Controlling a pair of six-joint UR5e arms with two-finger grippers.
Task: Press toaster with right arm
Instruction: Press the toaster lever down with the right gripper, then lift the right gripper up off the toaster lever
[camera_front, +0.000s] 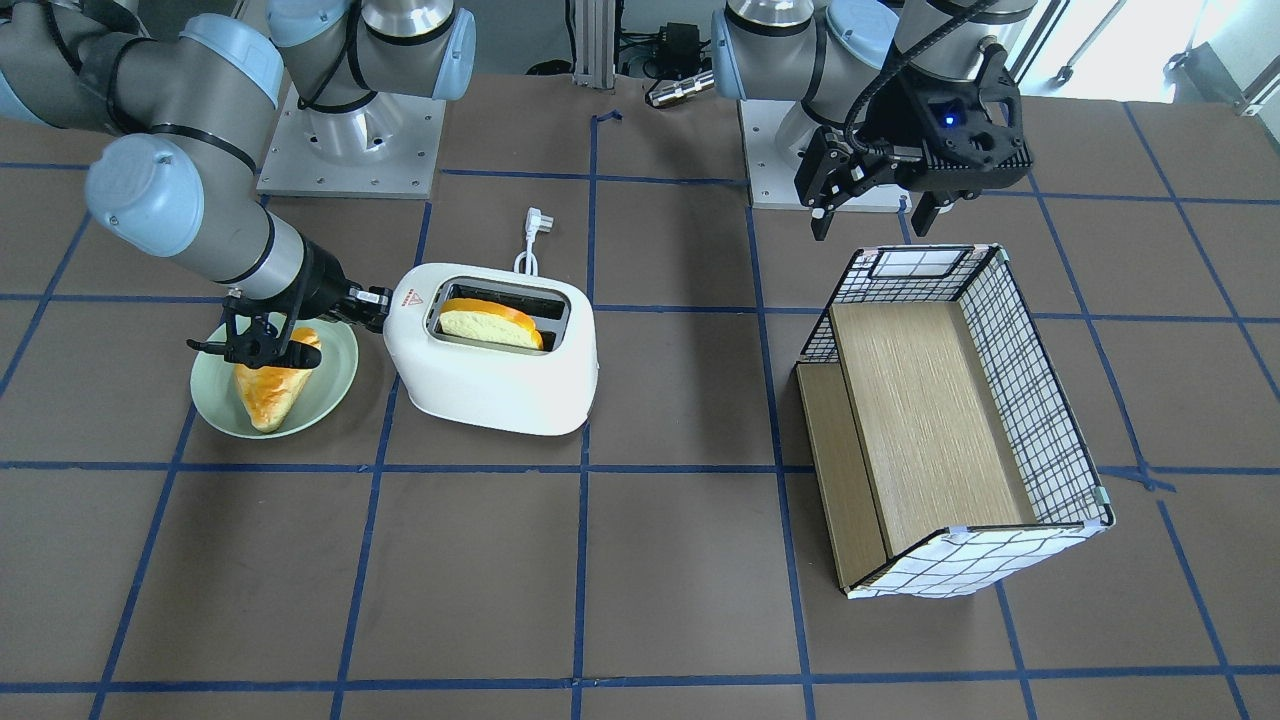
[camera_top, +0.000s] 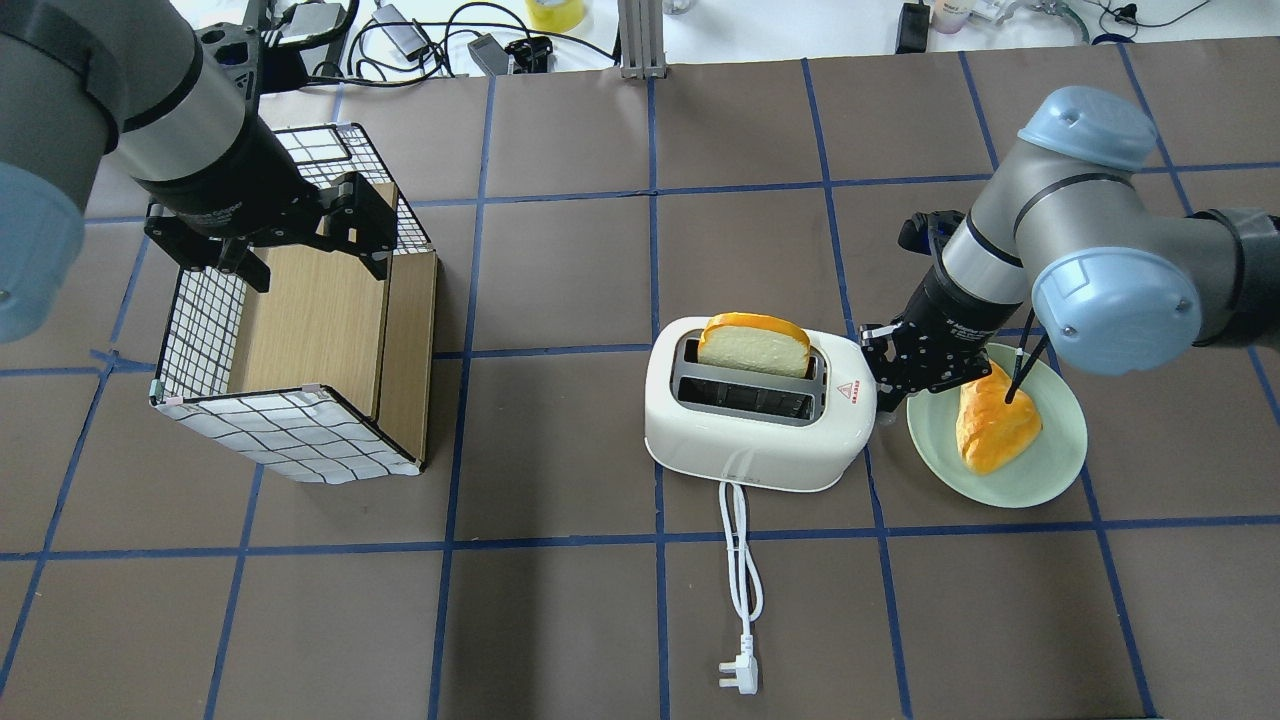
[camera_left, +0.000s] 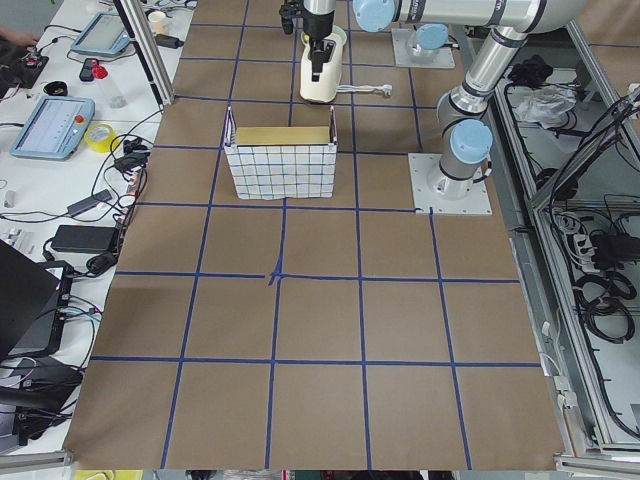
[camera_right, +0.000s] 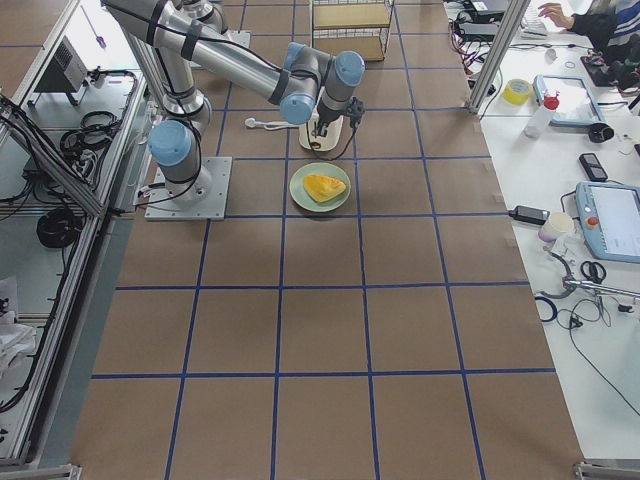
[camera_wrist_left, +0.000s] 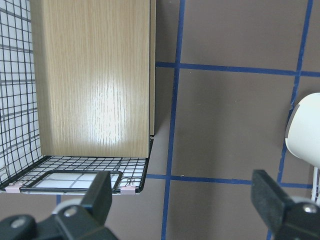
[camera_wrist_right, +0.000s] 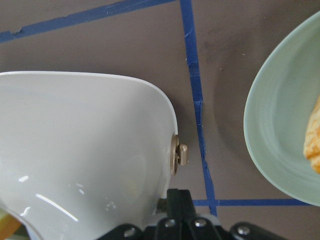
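Observation:
The white toaster (camera_front: 500, 375) stands left of middle in the front-facing view, and also shows in the overhead view (camera_top: 750, 435). A slice of bread (camera_top: 752, 345) stands high in its far slot. My right gripper (camera_top: 872, 365) is shut, with its tip against the toaster's end below the red triangle mark. In the right wrist view the closed fingers (camera_wrist_right: 177, 200) sit at that end wall (camera_wrist_right: 75, 150), beside the small knob (camera_wrist_right: 180, 155). My left gripper (camera_top: 315, 265) is open and empty above the checked wire-and-wood box (camera_top: 200, 320).
A pale green plate (camera_top: 1010, 485) with a piece of bread (camera_top: 995, 425) lies right of the toaster, under my right wrist. The toaster's white cord and plug (camera_top: 738, 570) trail toward the robot's side. The wire box (camera_front: 1020, 400) lies on its side.

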